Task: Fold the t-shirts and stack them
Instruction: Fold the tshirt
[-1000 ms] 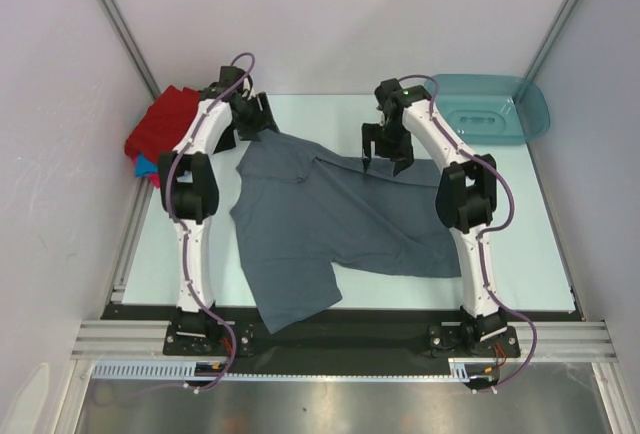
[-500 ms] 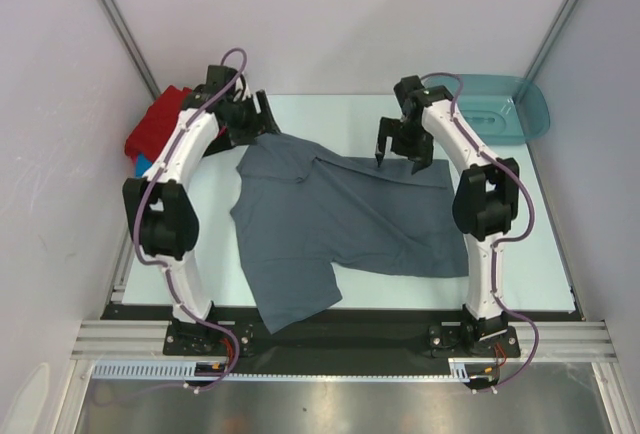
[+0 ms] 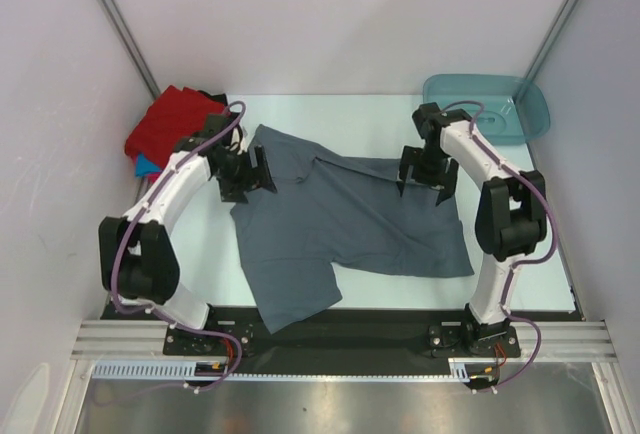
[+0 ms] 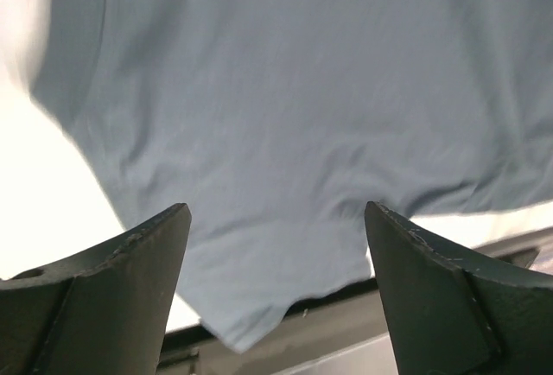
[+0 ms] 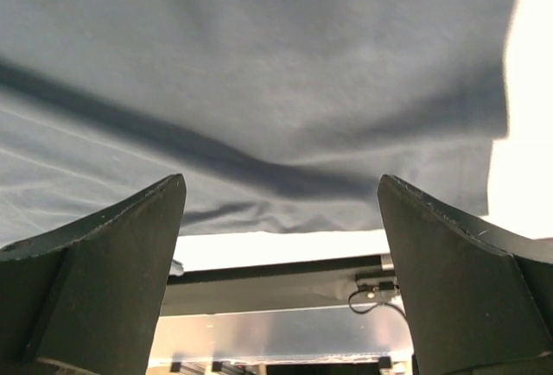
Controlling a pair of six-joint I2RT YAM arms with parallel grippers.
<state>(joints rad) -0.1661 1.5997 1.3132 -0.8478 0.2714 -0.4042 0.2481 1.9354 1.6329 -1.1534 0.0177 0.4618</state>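
Grey t-shirt (image 3: 340, 229) lies mid-table, rumpled, far edge doubled over. Left gripper (image 3: 250, 176) hovers at its left shoulder, claw spread wide, grasping nothing. Right gripper (image 3: 423, 186) sits over far right edge, also released, empty. Risk: pinch catches both layers at that doubled edge, or uneven pulls skew fold. Red shirts (image 3: 170, 124) heaped far left, near left arm's sweep.

Teal tub (image 3: 512, 104) at far right corner, pale table (image 3: 340, 124), aluminium rail (image 3: 340, 340) in front
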